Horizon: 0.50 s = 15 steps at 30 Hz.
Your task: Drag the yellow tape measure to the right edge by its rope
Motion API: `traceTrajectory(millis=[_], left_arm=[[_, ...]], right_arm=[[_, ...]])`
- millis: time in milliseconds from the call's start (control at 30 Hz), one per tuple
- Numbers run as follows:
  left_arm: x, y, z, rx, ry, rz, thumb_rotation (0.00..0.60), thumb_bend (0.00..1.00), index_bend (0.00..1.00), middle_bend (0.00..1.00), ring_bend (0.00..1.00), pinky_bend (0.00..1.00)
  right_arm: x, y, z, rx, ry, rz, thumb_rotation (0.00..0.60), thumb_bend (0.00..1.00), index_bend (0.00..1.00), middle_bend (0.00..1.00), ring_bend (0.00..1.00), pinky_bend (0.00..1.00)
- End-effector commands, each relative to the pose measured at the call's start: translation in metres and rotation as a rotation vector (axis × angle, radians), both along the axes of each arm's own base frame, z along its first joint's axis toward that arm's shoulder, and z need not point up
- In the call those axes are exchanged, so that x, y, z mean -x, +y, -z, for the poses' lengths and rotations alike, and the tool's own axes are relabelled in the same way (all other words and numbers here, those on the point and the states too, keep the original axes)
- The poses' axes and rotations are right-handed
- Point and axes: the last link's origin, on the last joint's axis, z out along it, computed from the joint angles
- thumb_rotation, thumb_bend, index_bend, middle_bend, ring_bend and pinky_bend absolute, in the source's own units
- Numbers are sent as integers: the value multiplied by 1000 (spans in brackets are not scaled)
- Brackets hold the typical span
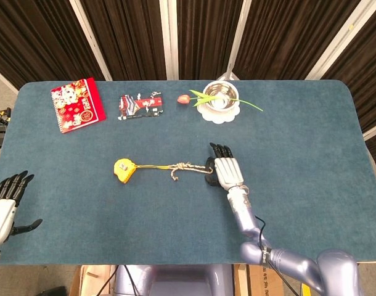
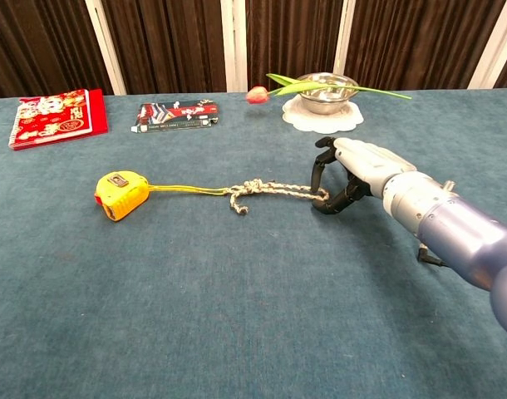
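The right hand (image 2: pixel 343 179) curls its fingers over the free end of the rope (image 2: pixel 274 190), not yet plainly grasping it, while the tape measure (image 2: pixel 120 194) lies straight along the line, well left of that hand

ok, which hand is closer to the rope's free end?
Right. The right hand has its fingers curled at the rope end by the table's middle; the left hand sits far off at the table's left edge, beyond the yellow tape measure.
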Motion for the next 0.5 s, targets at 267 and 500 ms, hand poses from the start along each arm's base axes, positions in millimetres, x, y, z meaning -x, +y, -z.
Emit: traceTrajectory(millis=[267, 500], left_arm=[[1, 0, 0, 1, -5, -7, 600, 0, 0, 0, 0, 0], [0, 0, 0, 2, -7, -7, 600, 0, 0, 0, 0, 0]], right_arm=[[1, -1, 4, -3, -4, 8, 600, 411, 573, 97, 0, 0], [-1, -2, 3, 0, -9, 11, 600, 432, 588, 105, 0, 0]])
